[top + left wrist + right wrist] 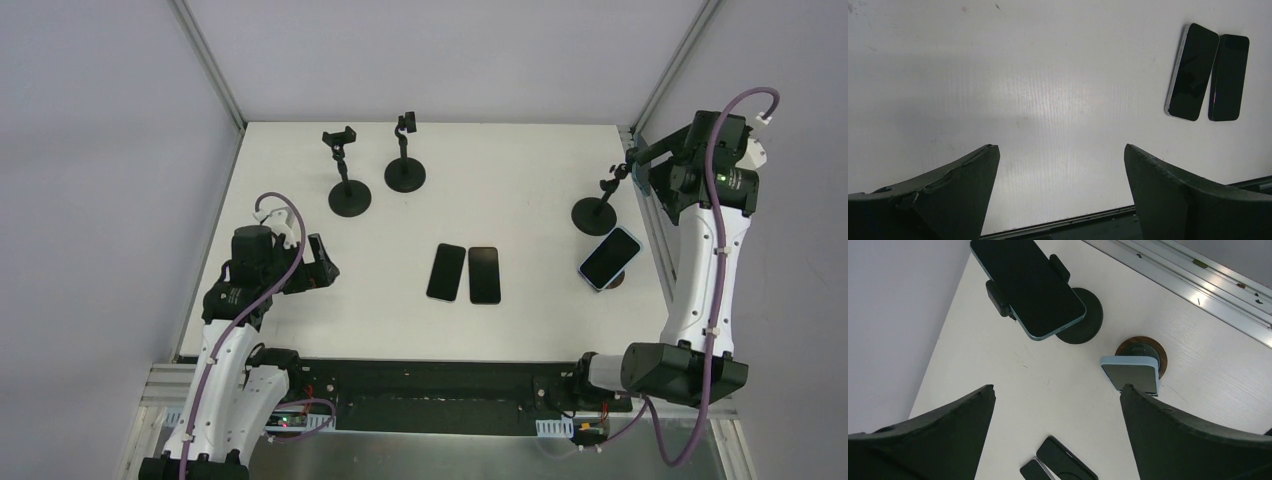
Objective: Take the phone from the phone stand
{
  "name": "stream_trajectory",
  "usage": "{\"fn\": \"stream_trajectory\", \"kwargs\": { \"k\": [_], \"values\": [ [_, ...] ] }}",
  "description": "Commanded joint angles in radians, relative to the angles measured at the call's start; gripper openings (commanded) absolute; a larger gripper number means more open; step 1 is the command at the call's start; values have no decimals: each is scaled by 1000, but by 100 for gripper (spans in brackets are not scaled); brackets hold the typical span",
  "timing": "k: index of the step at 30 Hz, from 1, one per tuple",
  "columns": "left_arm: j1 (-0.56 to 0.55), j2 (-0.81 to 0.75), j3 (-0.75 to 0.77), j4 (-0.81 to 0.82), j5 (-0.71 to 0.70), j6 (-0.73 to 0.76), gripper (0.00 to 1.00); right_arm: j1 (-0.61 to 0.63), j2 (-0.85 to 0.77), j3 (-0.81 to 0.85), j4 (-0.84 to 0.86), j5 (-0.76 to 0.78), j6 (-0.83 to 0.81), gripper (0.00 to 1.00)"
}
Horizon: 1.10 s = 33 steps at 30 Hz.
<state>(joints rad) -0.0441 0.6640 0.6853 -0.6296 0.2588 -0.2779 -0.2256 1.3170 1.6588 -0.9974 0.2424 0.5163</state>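
- By the right edge of the table (998, 370), the phone (1028, 285) sits clamped in its stand (1083, 315).
- Right gripper (1057, 390) spread, empty, apart from it.
- Left gripper (1062, 147) spread, empty, near the left edge.

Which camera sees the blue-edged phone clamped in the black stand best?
Right wrist: the clamped blue-edged phone shows its dark screen close up. Top view clearly shows only its black stand; left wrist misses it.

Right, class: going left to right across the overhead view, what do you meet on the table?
left gripper → first stand → second stand → left flat phone → right flat phone → blue-cased phone
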Motion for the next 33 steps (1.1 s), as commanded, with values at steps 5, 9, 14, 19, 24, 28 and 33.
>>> {"fn": "stream_trajectory", "kwargs": {
  "k": [5, 9, 14, 19, 24, 28, 33],
  "values": [
    [5, 21, 23, -2, 33, 9, 99, -60, 20, -38, 202, -123, -149, 99],
    [-11, 41, 26, -2, 55, 13, 99, -97, 54, -29, 198, -264, -204, 99],
    [-34, 39, 26, -2, 55, 15, 99, -155, 99, -33, 199, -380, -245, 99],
    [-55, 34, 26, -3, 60, 20, 99, -193, 132, -22, 151, -480, -263, 99],
    [-58, 25, 25, -4, 55, 23, 99, -193, 65, -140, 119, -349, -111, 95],
    [-61, 17, 23, -4, 50, 23, 99, -192, -39, -258, 81, -265, -41, 95],
    [-68, 22, 23, -4, 54, 22, 99, -174, -245, -436, 150, -179, -21, 95]
  ]
}}
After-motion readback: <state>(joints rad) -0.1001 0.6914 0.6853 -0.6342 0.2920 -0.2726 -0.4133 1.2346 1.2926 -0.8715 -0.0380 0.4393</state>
